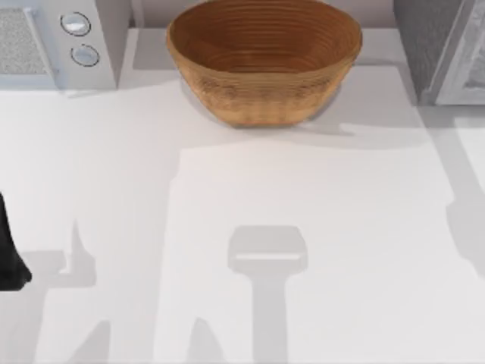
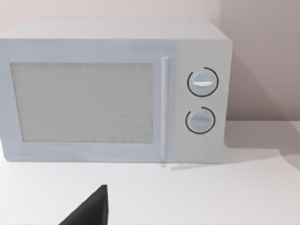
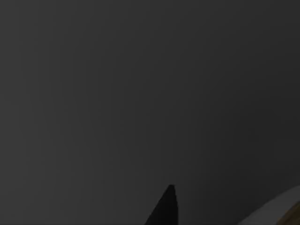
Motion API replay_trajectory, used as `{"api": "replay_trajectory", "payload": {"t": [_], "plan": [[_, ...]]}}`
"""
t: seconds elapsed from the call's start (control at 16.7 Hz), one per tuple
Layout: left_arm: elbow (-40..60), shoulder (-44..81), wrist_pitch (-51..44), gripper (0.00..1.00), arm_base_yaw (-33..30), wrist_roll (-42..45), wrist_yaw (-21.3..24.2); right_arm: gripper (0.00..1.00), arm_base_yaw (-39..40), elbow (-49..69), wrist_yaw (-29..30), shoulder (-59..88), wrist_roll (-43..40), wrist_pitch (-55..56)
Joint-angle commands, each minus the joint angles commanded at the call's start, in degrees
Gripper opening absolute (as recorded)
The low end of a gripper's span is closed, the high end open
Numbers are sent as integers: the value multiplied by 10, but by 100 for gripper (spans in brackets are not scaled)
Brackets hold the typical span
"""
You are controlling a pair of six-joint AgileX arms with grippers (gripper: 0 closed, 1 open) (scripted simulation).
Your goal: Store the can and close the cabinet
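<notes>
At the table's left edge, left pincer (image 1: pixel 11 262) holds nothing.

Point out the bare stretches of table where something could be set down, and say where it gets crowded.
The widest free patch of table is the whole near half, in front of the wooden bowl. A narrower strip lies between the microwave and the bowl. The far edge is crowded: microwave at left, bowl in the middle, grey cabinet at right. The left arm intrudes at the left edge.
</notes>
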Motion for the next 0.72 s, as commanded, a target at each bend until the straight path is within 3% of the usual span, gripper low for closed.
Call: {"api": "replay_trajectory", "payload": {"t": [0.72], "plan": [[0,0,0,100,0,0,0,98,0,0,0,0,0,0]]}}
